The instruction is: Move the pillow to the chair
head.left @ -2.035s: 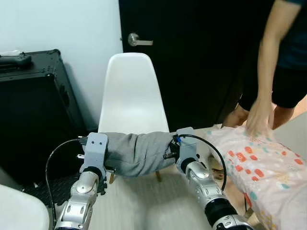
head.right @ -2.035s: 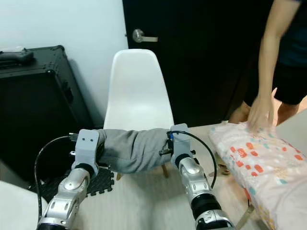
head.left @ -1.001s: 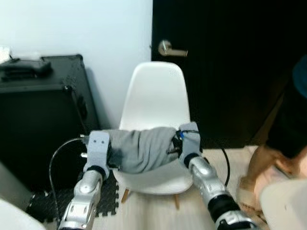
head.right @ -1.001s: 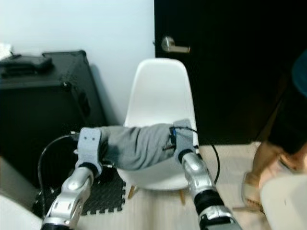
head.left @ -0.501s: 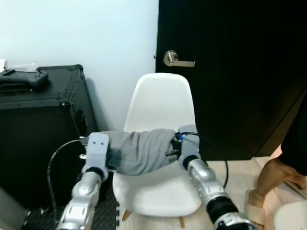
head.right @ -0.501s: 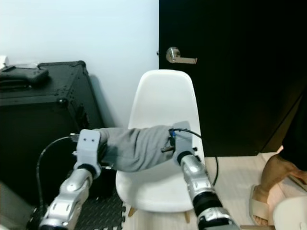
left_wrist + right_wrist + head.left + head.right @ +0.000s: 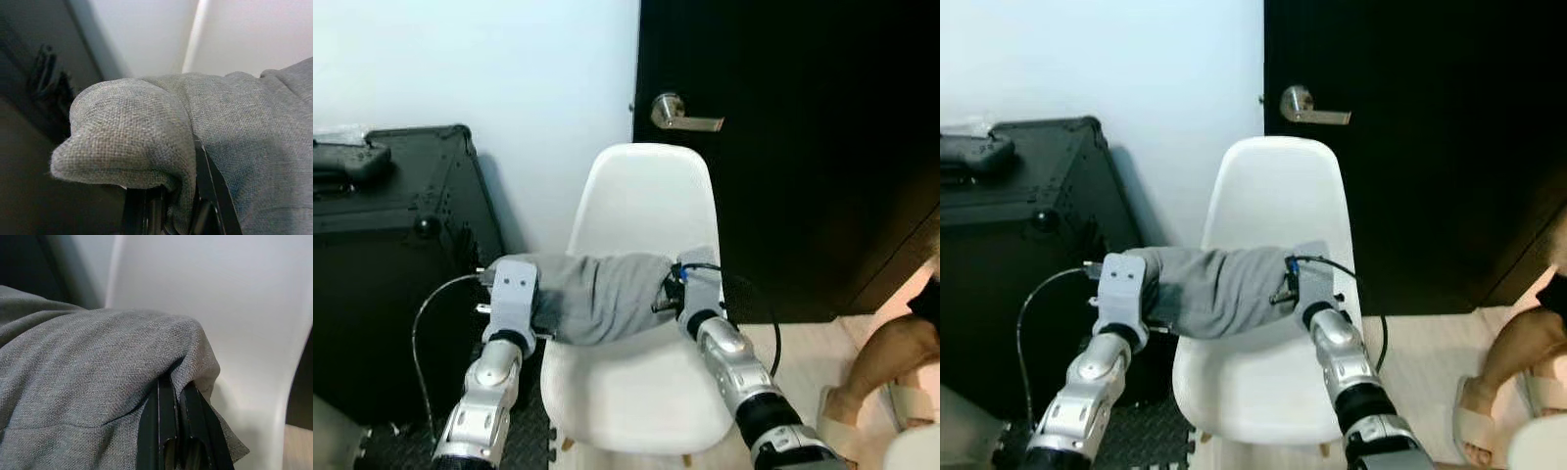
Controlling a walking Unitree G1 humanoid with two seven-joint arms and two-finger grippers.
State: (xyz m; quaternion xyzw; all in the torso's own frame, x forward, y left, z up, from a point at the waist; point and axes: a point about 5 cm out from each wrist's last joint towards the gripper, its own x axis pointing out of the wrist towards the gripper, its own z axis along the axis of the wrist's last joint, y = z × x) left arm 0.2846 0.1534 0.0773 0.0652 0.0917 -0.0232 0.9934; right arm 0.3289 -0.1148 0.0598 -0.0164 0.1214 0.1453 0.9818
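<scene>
Behind, a black door [image 7: 783, 147]; over the chair [image 7: 641, 372], both grippers, left [image 7: 168, 208] and right [image 7: 178, 431], pinch the pillow [image 7: 597, 299] by its ends.

white wall [image 7: 509, 69], black door [image 7: 803, 147], black case [image 7: 382, 255]

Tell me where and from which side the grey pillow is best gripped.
Grip the grey pillow at its two short ends, one gripper from each side. It is long, soft and sagging, so end pinches keep it stretched level. The left gripper and right gripper each pinch a fold there, above the white chair.
</scene>
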